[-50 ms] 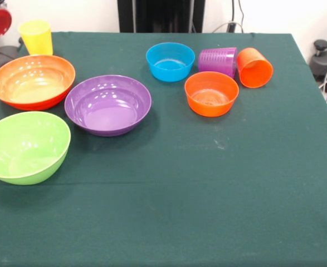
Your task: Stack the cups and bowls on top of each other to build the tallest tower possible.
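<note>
Nearest me, wide bare green cloth (208, 211) gives free room. At its left edge I see a glossy lime bowl (25, 147) standing upright. Behind it sit a purple bowl (108, 104) and a large orange bowl (33, 81). Farther right: small orange bowl (211, 93), blue bowl (170, 61), ribbed purple cup (218, 60) and orange cup (255, 67) lying over. A yellow cup (36, 36) stands upright at the far corner. I see no gripper, so its state is unknown.

Bowls: five – large orange (32, 81), purple (108, 104), green (25, 146), small blue (170, 61), small orange (211, 93). Cups: three – yellow (36, 37), purple (218, 60), orange (255, 68).
</note>
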`<action>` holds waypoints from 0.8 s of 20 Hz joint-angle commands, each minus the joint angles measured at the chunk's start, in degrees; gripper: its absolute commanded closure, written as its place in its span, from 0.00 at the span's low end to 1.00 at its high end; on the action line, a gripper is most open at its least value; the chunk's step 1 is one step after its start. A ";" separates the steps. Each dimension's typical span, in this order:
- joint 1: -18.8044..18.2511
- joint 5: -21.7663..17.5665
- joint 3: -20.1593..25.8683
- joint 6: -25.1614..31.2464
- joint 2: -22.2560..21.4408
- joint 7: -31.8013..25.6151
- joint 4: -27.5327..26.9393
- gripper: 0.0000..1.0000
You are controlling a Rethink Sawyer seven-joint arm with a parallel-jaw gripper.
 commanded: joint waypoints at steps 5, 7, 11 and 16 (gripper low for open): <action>-1.51 0.27 5.85 -6.98 8.34 9.00 -13.62 1.00; -1.67 0.75 5.37 -7.37 9.00 9.15 -14.51 1.00; -1.63 2.45 4.56 -7.58 9.00 8.17 -14.27 1.00; -1.47 3.97 3.64 -7.22 9.42 7.24 -13.62 1.00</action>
